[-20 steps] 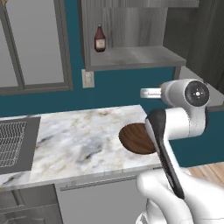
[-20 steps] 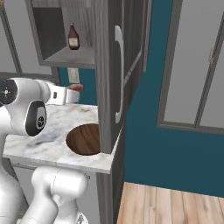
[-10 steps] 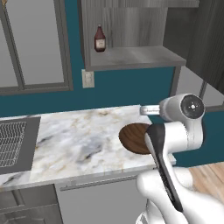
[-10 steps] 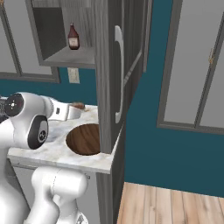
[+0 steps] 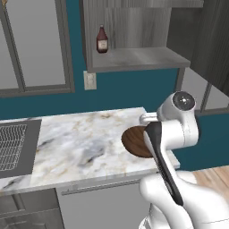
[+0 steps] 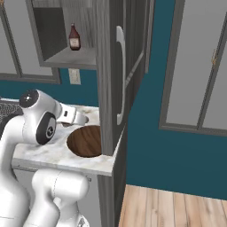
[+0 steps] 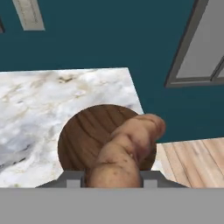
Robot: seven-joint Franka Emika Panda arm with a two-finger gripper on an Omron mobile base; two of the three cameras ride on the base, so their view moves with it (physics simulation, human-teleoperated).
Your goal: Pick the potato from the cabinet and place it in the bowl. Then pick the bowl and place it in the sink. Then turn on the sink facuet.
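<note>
Tan-brown, knobbly, speckled potato [image 7: 127,151], elongated and lumpy, pinched in the claw [image 7: 113,183] and jutting out past the fingertips, above the dark wooden bowl [image 7: 83,135] on the marble bench [image 7: 39,105]. Bowl near the bench's right edge, just beside the open cabinet [image 6: 108,66] door. Sink [image 5: 13,145] far left, cut off by the frame. Fingertips mostly hidden behind the potato.

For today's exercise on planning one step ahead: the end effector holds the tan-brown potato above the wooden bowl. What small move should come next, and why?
Probably lower a little, then release. In the hand view the lumpy tan-brown potato sits gripped in the end effector, directly over the round dark brown wooden bowl on the white-grey marble worktop. A shorter drop should keep it from bouncing out.
</note>
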